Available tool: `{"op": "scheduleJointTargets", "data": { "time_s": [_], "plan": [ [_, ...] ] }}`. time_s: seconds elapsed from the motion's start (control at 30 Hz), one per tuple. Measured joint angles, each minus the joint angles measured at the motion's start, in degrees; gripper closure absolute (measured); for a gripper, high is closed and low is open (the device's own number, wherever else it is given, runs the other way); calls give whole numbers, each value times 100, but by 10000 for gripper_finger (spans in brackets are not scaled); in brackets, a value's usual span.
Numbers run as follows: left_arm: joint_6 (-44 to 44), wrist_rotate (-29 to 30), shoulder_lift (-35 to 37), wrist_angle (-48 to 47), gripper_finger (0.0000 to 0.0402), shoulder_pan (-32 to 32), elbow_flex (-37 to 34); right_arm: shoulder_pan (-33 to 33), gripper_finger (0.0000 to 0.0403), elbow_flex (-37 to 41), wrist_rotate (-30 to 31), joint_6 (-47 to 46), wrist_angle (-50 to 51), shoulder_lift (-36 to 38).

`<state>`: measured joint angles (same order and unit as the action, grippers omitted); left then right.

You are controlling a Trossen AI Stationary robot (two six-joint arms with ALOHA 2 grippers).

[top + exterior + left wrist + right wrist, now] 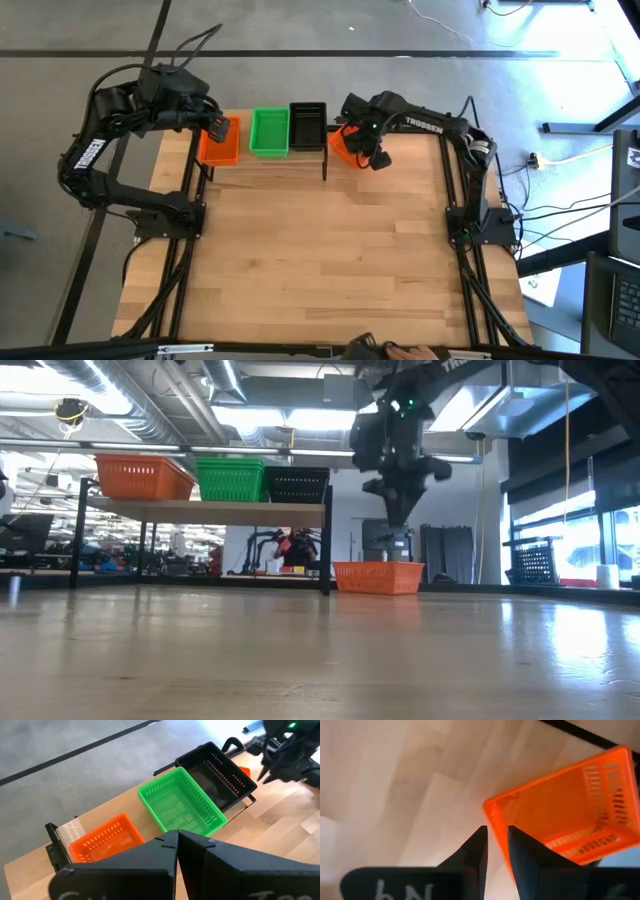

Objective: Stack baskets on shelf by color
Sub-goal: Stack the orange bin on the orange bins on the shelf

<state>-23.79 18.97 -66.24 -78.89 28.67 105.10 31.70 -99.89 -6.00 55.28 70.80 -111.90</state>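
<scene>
We judged the step in hand to be the pickup of the last loose basket. The shelf (200,507) already carried an orange basket (218,141), a green basket (269,132) and a black basket (307,126) side by side along its board. A second orange basket (378,576) sat on the tabletop (320,250) just beside the shelf's end upright, at the black basket's end and well apart from the orange one on the shelf.

The right gripper (497,845) stood directly over this loose basket. In the right wrist view its two fingers were a narrow gap apart and not pressing the basket's near wall. We could not tell whether they were already around the wall or still above it. In the low view the basket appeared to rest flat on the table, so we took it as not yet lifted.

The left gripper (177,837) hovered above the shelf near the orange basket, fingers pressed together, holding nothing.

Our judgement of the next move: lower the fingers around the wall as far as still needed, pinch it firmly, lift clear of the table, carry the basket over the black and green ones, and nest it squarely into the shelved orange basket. The left arm is close to that spot and may need to give way.
</scene>
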Motion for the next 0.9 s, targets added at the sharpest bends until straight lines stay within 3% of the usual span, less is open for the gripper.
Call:
{"op": "scheduleJointTargets", "data": {
  "time_s": [0.2, 0.5, 0.9],
  "plan": [
    [-9, 2, 0, 0, 402, 0, 0, 0, 332, 615, 55, 642, -627, 0],
    [-26, 2, -2, 0, 402, 0, 0, 27, 332, 1183, 346, 782, -1157, 2],
    [-162, 2, -20, 0, 401, 2, 0, 108, 332, 1321, 593, 1076, -1273, 4]
  ]
}}
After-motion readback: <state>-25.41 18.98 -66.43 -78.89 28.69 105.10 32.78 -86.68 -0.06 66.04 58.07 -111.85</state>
